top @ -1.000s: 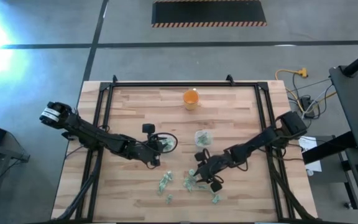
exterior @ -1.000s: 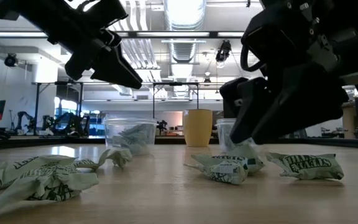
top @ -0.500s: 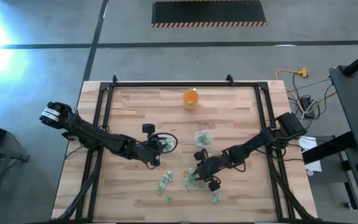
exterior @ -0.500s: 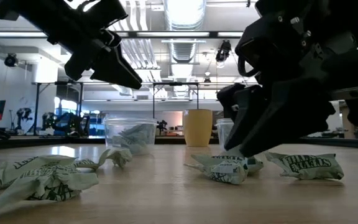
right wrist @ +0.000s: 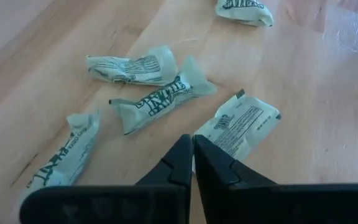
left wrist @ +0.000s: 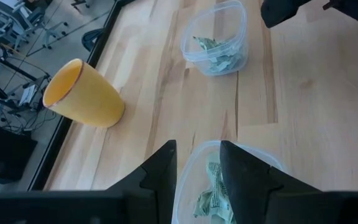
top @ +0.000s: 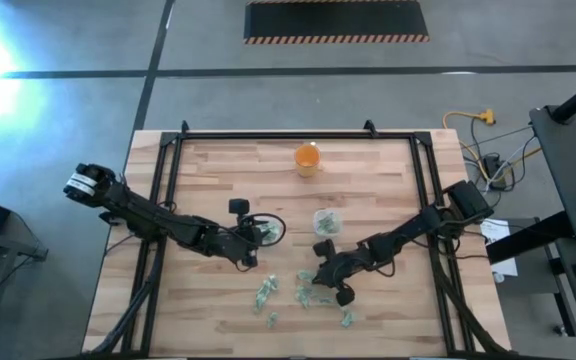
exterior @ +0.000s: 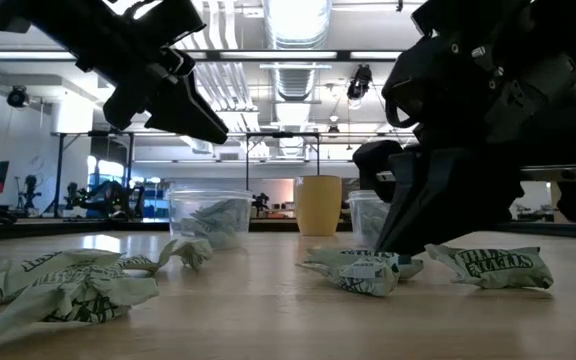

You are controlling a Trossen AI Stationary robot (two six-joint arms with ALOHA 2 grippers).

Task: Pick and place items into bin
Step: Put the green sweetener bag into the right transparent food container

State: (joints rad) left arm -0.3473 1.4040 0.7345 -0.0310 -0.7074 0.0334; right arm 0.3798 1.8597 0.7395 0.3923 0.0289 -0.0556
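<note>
My right gripper (right wrist: pixel 193 163) sits low on the table (top: pixel 368 190) at lower centre of the high view, fingers pinched nearly together on the edge of a pale green packet (right wrist: pixel 238 126). More packets (right wrist: pixel 157 99) lie scattered just beside it. My left gripper (left wrist: pixel 197 168) hangs above a clear tub (left wrist: pixel 257 165) holding packets, fingers narrowly parted, gripping nothing.

Left arm enters from 9 o'clock and extends toward table centre; left tool (top: pixel 251 252) is held above the surface, fingers (left wrist: pixel 160 171) parted with a narrow gap. Right arm enters from 3 o'clock, reaching toward 6 o'clock of centre; right tool (top: pixel 330 285) is low at the surface, fingers (right wrist: pixel 180 163) pressed together.
</note>
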